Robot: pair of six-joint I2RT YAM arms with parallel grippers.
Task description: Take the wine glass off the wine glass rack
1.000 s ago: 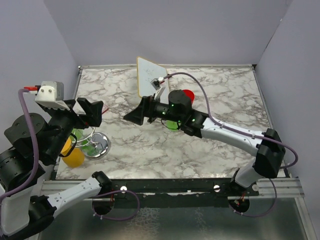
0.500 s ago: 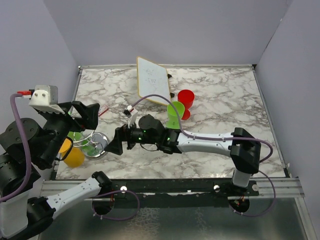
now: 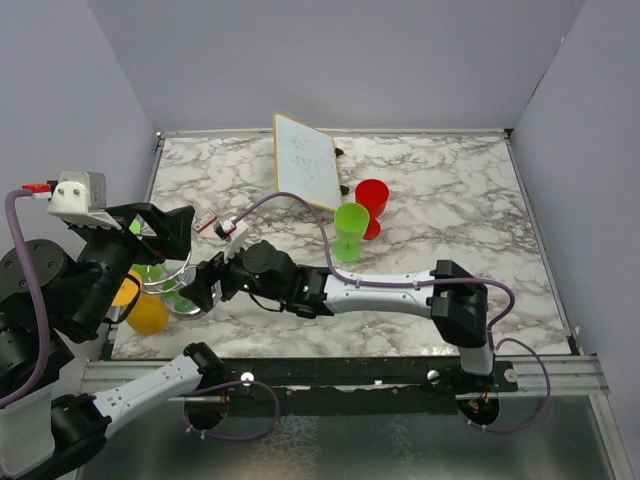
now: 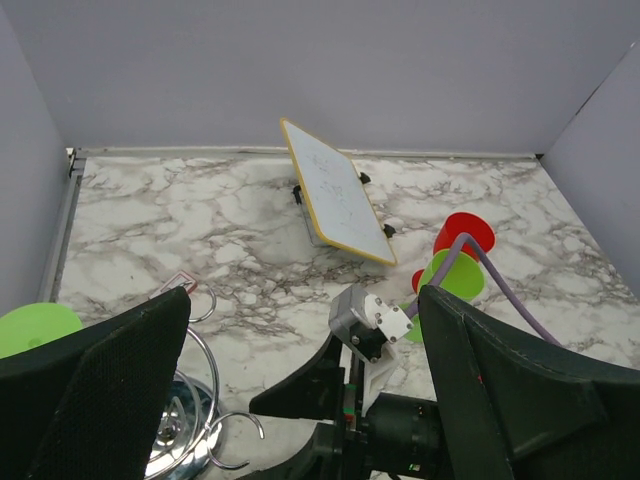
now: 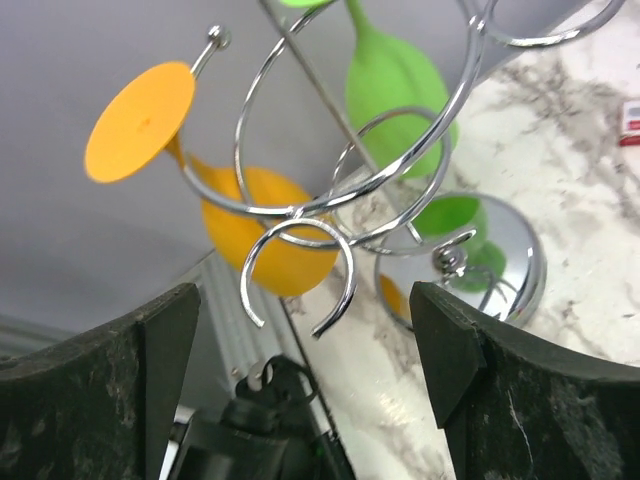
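A white marble tabletop with grey veins point(image 3: 450, 280) lies between plain grey walls point(image 3: 330, 60). The right gripper point(image 5: 305, 305) is stretched far across to the near left part of the table. Its jaws are spread wide with nothing clasped, and it faces the shiny chrome wine glass rack with the round mirror base and looping wire arms point(image 5: 512, 262), just beside the rack's right side. An orange plastic wine glass point(image 5: 255, 240) hangs upside down on the rack's left side, its flat foot caught in a wire loop. A green plastic wine glass point(image 5: 395, 90) hangs the same way from another arm, its bowl above the base. Whether any wire sits between the fingers cannot be told.

The left gripper point(image 4: 305, 300) hangs in the air over the rack. Its jaws are parted and hold nothing, and the right arm's wrist shows below it. A small red-and-white card point(image 3: 205, 221) lies on the marble just beyond the rack. Farther off, a white tilted board with a yellow edge point(image 3: 305, 160) stands at the far middle. To its right an upright green plastic goblet point(image 3: 350, 222) stands close beside a red plastic goblet point(image 3: 373, 193).
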